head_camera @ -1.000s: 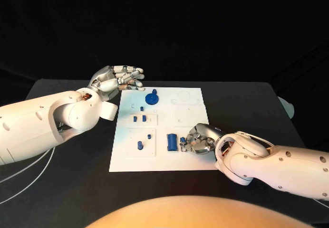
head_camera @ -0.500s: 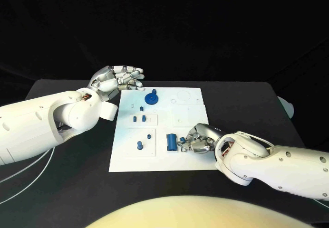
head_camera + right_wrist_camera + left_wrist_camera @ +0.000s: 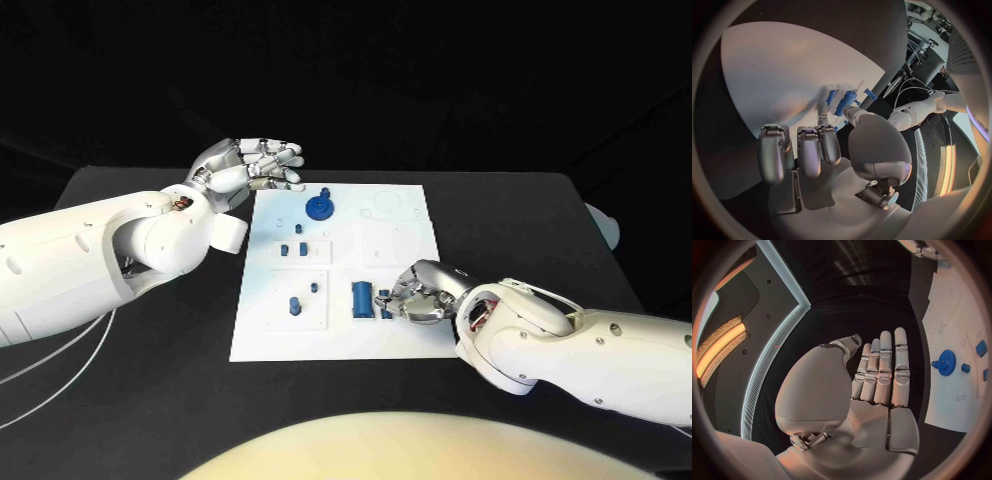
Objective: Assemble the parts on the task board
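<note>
The white task board (image 3: 397,235) lies mid-table. On it, a blue gear (image 3: 319,207) stands near the far edge, with small blue parts (image 3: 294,248) below it and two more (image 3: 303,298) in a nearer recess. A blue block (image 3: 361,300) stands near the board's middle. My right hand (image 3: 420,294) hovers over the board beside that block, its thumb and a finger at a small blue part (image 3: 385,301). The right wrist view shows this part (image 3: 846,98) at my right hand's (image 3: 836,145) fingertips. My left hand (image 3: 248,168) hovers off the board's far left corner. My left hand (image 3: 873,385) has straight fingers, holding nothing, beside the gear (image 3: 946,362).
The black table (image 3: 144,380) has bare room on both sides of the board. A pale object (image 3: 606,226) sits at the table's right edge. The board's far right (image 3: 392,208) carries only white outlines.
My right hand has edged slightly along the board beside the blue block, its fingers staying at the small blue part. The left hand has not moved.
</note>
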